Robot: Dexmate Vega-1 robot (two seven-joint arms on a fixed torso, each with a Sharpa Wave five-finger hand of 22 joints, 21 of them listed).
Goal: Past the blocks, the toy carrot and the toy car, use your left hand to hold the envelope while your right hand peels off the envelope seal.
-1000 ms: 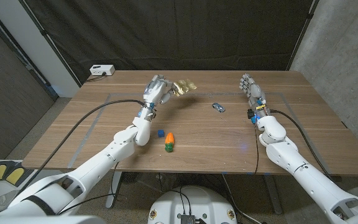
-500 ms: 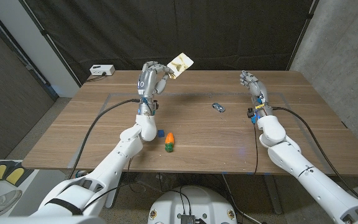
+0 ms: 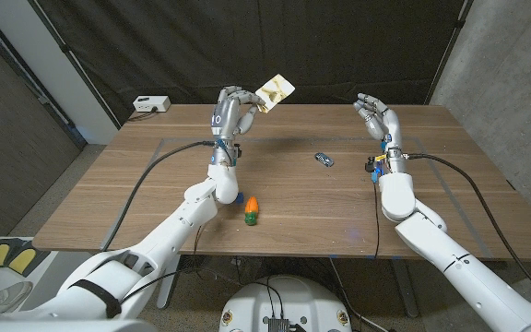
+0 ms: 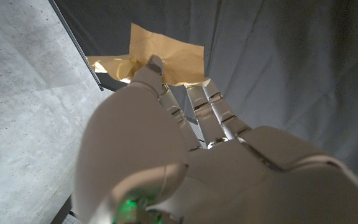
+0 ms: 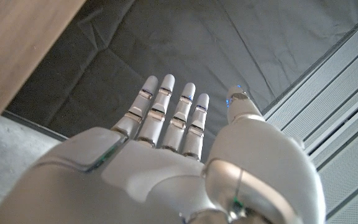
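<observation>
My left hand (image 3: 230, 112) pinches the tan paper envelope (image 3: 275, 90) by one corner, raised above the wooden counter (image 3: 136, 198). My right hand (image 3: 376, 117) hangs released, fingers spread, well apart from it. I judge that thin grip may slip or let the envelope twist when I pull the seal.

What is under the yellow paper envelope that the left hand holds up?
The yellow paper envelope is lifted in the left hand; under it is only air and the bare wooden table. The fingers cover part of the envelope, so its seal cannot be seen.
</observation>
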